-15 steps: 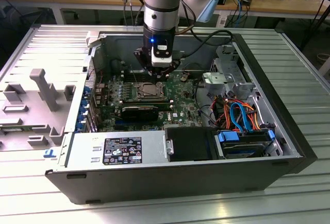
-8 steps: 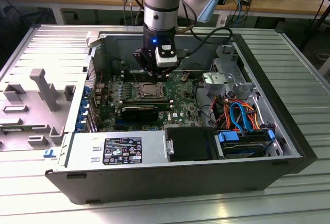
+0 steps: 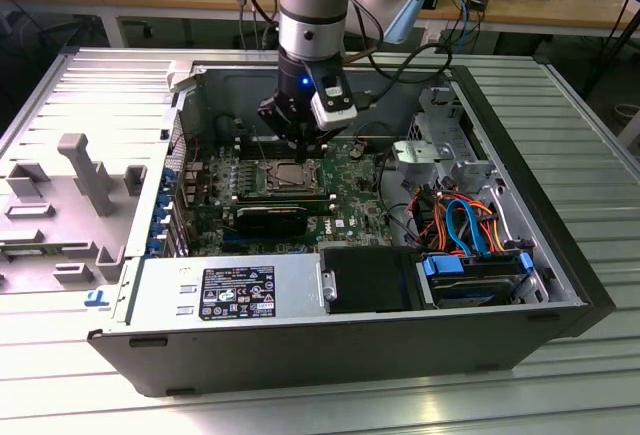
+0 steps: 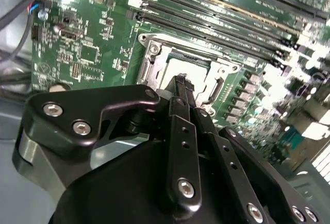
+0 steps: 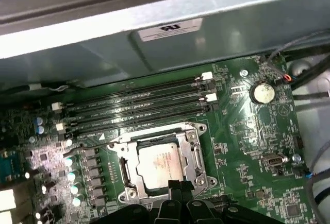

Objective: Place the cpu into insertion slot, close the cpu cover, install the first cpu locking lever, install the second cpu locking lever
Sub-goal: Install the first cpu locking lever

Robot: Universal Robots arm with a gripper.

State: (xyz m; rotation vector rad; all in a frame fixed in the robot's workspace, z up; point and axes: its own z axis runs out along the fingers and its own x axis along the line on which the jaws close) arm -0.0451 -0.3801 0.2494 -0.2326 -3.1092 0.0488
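1. One cpu [image 5: 161,163] lay in the one insertion slot [image 5: 117,145], under one cpu cover [image 5: 196,157].
2. One gripper [image 5: 180,186] hung at the cover's edge, its two fingers pressed together.
3. Four memory slots [image 5: 139,103] lay nearby.

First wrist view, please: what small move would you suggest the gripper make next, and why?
Probably a slight lowering of the gripper onto the edge of the cpu cover. The cpu already sits in the insertion slot, the cover seems to lie flat around it, and the shut gripper hangs right at that frame's rim. Whether either locking lever is latched I cannot tell.
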